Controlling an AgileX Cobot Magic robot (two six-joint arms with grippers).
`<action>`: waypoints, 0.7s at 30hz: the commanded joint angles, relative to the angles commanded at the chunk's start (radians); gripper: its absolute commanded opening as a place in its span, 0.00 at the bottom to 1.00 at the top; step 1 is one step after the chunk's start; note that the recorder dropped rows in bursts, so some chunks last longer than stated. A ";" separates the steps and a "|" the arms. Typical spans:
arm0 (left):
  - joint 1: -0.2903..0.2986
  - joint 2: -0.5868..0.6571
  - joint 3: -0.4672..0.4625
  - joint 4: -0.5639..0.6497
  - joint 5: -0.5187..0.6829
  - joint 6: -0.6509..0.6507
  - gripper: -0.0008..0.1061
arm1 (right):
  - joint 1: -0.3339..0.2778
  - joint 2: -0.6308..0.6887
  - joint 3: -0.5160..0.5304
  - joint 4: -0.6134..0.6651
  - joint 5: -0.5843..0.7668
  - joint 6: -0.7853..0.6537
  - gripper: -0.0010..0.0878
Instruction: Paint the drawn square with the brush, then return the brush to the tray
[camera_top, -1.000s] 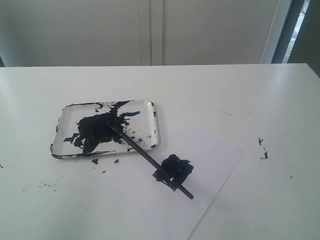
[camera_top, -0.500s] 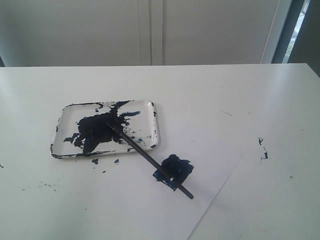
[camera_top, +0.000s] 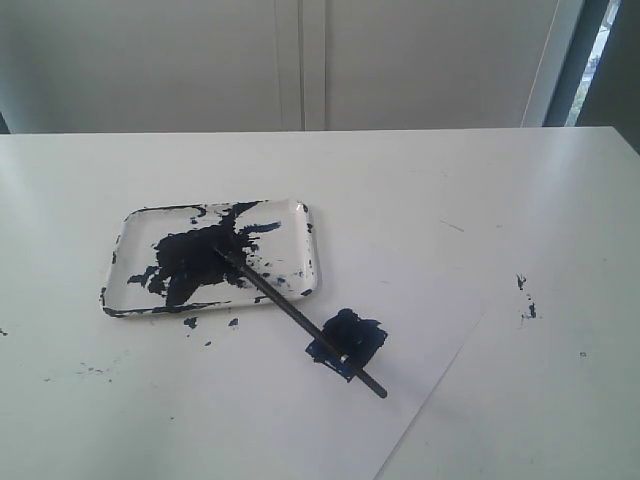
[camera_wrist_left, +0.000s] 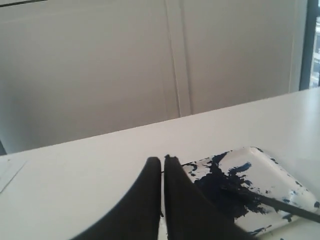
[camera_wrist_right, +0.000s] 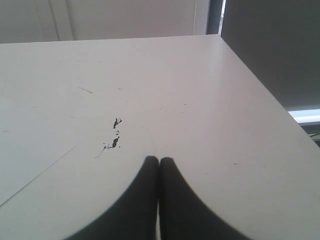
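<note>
The tray (camera_top: 290, 215) lies left of centre on the white table, smeared with dark navy paint; its corner shows in the left wrist view (camera_wrist_left: 265, 160). The brush (camera_top: 285, 305) rests with its tip in the tray's blotch, and its handle crosses the rim and the drawn square (camera_top: 365, 338), which is blotched dark blue. Part of the brush (camera_wrist_left: 280, 205) shows in the left wrist view. My left gripper (camera_wrist_left: 163, 160) is shut and empty, short of the tray. My right gripper (camera_wrist_right: 159, 160) is shut and empty over bare table. Neither gripper appears in the exterior view.
A white paper sheet (camera_top: 420, 350) lies under the square, its edge (camera_wrist_right: 40, 175) visible in the right wrist view. Dark paint specks (camera_top: 525, 298) mark the table at the right, and the specks (camera_wrist_right: 115, 135) also lie ahead of my right gripper. The table's right edge (camera_wrist_right: 260, 90) is close.
</note>
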 joint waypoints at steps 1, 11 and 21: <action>0.023 -0.017 0.021 0.000 0.028 0.000 0.10 | 0.000 0.000 0.000 0.000 0.000 0.000 0.01; 0.049 -0.125 0.127 0.000 0.216 -0.036 0.10 | 0.000 0.000 0.000 0.000 0.002 0.000 0.01; 0.049 -0.125 0.125 -0.170 0.198 0.139 0.10 | 0.000 0.000 0.000 0.000 0.002 0.000 0.01</action>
